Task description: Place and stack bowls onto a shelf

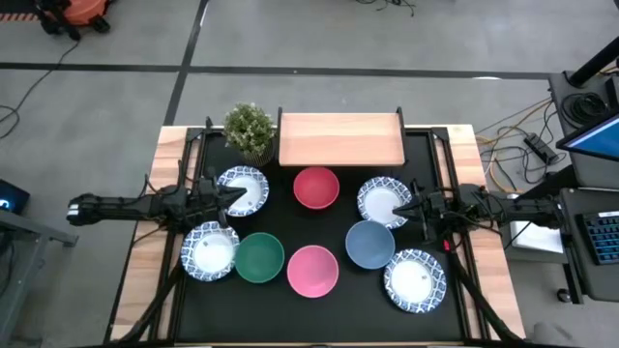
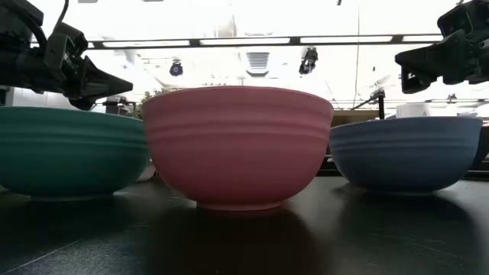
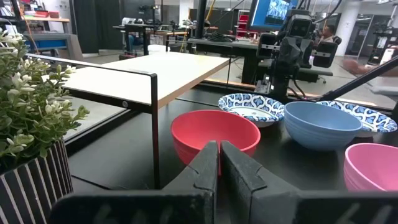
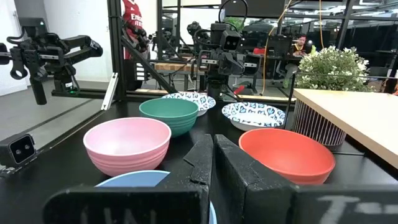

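Looking barely started: shelf [image 1: 339, 138] bare at the table's back edge, all eight bowls [image 1: 315, 187] down on the tabletop [image 1: 319, 309], left gripper [image 1: 230, 194] and right gripper [image 1: 399, 208] both pinched together, holding nothing.

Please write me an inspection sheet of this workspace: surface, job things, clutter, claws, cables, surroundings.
Surface: black table with wooden borders.
Job things: wooden shelf at the far edge, nothing on it; red bowl, pink bowl, green bowl, blue bowl and four patterned bowls on the table, none stacked.
Clutter: potted plant beside the shelf.
Claws: left claw shut, over a patterned bowl; right claw shut, over another.
Cables: several on the floor.
Surroundings: person standing behind.
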